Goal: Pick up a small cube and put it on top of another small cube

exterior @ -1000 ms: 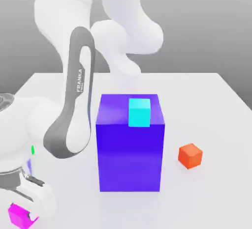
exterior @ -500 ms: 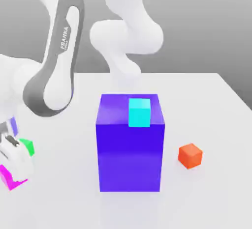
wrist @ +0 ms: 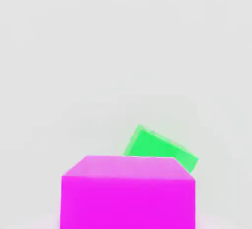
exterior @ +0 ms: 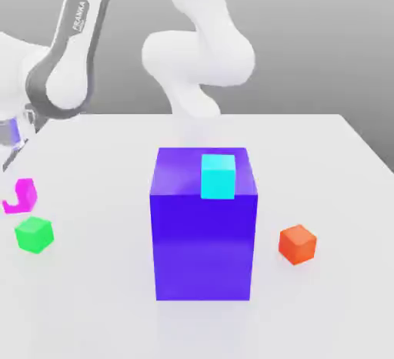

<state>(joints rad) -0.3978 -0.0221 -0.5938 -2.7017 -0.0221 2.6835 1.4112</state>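
Observation:
The small magenta-pink cube [exterior: 28, 192] hangs above the table at the exterior view's left. My gripper [exterior: 15, 192] is shut on it, and a pale finger hides part of its face. Just below it and a little to the right, a green small cube [exterior: 34, 234] rests on the table. In the hand view the magenta cube [wrist: 128, 193] sits close in front of the camera, with the green cube [wrist: 162, 149] tilted beyond it on the pale table.
A big purple-blue block [exterior: 202, 234] stands mid-table with a cyan small cube [exterior: 218, 176] on its top. An orange small cube [exterior: 297, 243] lies on the table to the block's right. The white arm [exterior: 196, 49] rises behind the block.
The gripper closed on the magenta cube at the front left corner and lifted it up and farther back. The arm swung upward, uncovering the green cube.

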